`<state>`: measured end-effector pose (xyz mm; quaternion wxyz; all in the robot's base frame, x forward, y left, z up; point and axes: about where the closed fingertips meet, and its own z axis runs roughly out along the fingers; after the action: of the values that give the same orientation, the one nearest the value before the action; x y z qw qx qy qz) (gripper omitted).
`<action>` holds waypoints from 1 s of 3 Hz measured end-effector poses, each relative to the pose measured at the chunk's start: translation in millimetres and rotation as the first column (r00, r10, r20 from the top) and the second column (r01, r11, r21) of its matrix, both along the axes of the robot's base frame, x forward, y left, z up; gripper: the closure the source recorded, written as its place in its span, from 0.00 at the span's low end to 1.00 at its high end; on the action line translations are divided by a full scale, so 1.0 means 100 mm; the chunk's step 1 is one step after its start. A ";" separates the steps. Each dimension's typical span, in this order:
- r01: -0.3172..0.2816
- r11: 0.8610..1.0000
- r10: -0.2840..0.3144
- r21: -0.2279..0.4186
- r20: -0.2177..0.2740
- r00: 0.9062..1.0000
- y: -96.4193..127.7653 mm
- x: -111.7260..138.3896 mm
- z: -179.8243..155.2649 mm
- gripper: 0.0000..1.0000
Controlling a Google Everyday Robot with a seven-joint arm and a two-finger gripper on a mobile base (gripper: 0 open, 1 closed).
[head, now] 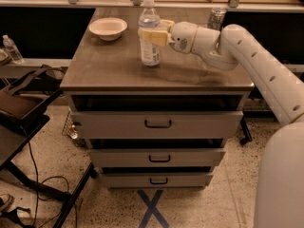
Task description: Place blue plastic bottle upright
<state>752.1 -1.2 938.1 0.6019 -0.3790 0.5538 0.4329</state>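
The blue plastic bottle (150, 53), clear and bluish with a white cap and a pale label, stands upright on the brown top of the drawer cabinet (118, 72), near its front middle. My gripper (150, 30) reaches in from the right at the bottle's shoulder. One cream finger (153, 36) crosses the front of the bottle and the other passes behind it. The fingers are closed on the bottle, and the bottle's base rests on the cabinet top.
A white bowl (108, 27) sits at the cabinet's back left. A silver can (216, 18) stands at the back right, behind my arm. A small clear bottle (12, 49) stands on a shelf at far left. A dark stand (23, 113) and cables lie to the left.
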 end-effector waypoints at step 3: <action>-0.012 1.000 0.013 0.022 -0.030 0.999 0.00 0.08 -0.10 0.84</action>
<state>760.2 -1.4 928.1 0.5950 -0.3693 0.5555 0.4483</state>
